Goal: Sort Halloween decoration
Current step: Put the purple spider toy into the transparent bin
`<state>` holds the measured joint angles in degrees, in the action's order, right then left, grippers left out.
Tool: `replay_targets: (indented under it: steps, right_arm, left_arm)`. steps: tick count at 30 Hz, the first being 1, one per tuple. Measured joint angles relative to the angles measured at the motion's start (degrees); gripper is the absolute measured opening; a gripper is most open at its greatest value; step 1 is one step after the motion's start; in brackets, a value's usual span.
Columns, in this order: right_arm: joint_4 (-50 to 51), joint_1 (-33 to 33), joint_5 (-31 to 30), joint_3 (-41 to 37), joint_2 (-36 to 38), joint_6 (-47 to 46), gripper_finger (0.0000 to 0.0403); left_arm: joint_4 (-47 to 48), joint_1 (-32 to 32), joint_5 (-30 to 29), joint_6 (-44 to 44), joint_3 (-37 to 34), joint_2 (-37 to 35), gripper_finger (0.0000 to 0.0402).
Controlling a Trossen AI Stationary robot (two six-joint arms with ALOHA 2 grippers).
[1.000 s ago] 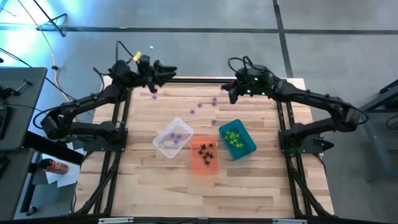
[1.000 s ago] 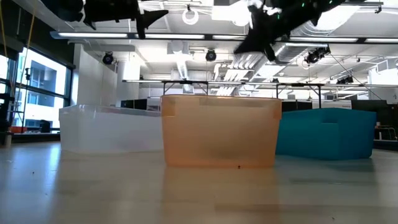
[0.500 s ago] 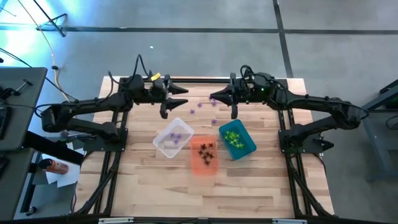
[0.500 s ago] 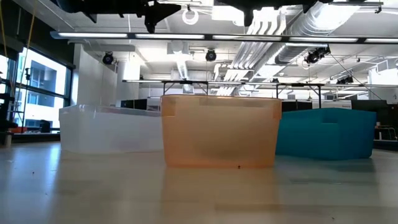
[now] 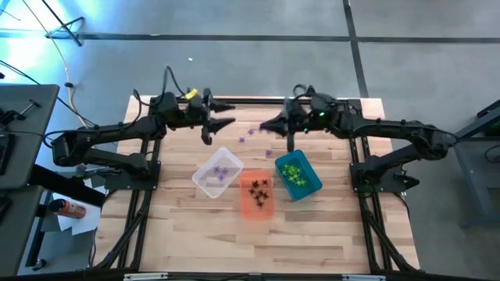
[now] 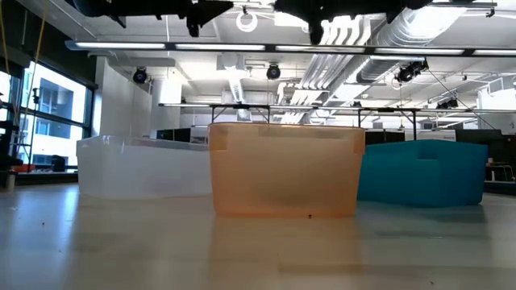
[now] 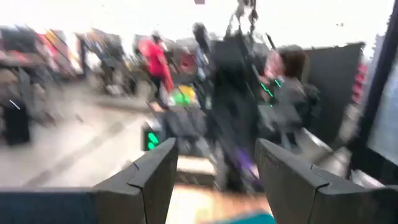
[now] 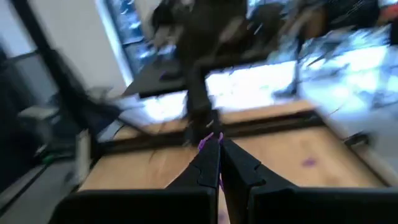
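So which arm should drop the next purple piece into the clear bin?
The right. Its gripper is shut on a purple trinket, though the clear bin is nearer the left gripper, which is open and empty.

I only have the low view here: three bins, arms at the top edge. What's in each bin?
Observer: Purple trinkets in the clear bin, black ones in the orange bin, green ones in the teal bin.
Operator: Any unsorted?
Observer: Yes, a few loose purple ones on the table behind the bins.
Operator: Is either gripper holding one?
Observer: The right gripper, jaws shut on a purple trinket. The left gripper is open.
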<state>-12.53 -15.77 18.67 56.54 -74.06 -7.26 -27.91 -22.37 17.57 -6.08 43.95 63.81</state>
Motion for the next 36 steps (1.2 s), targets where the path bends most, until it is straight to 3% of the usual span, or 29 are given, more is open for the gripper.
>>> replay_targets:
  steps: [7,11,16,22,27,31,36]
  right_arm:
    - [-4.32,5.08,1.10,0.00,-13.93,-0.31,0.0000]
    - [-12.68,6.58,0.86,0.50,-23.75,-1.21,0.0000]
    - [-12.49,8.04,0.61,6.56,-34.02,-2.76,0.0000]
    - [-5.43,9.81,-5.94,16.71,-43.90,3.46,0.0000]
    - [4.83,9.73,-8.21,23.70,-46.62,3.06,0.0004]
    - [11.14,9.79,-7.80,27.77,-46.64,3.04,0.0035]
    - [17.30,9.79,-5.44,31.79,-46.64,2.99,0.0122]
  left_arm:
    - [-9.75,-2.16,-7.86,0.76,0.07,-0.08,0.0202]
    - [-10.00,-2.80,-9.00,-0.02,0.08,-0.08,0.0202]
    - [-9.77,-2.79,-9.00,-2.49,0.08,-0.08,0.0202]
    - [-9.73,-2.67,-8.99,-2.86,0.08,-0.08,0.0202]
    - [-9.71,-2.67,-8.99,-4.79,0.08,-0.08,0.0202]
    - [-9.69,-2.67,-8.99,-4.79,0.08,-0.08,0.0202]
    - [-9.65,-2.65,-8.99,-4.77,0.08,-0.08,0.0202]
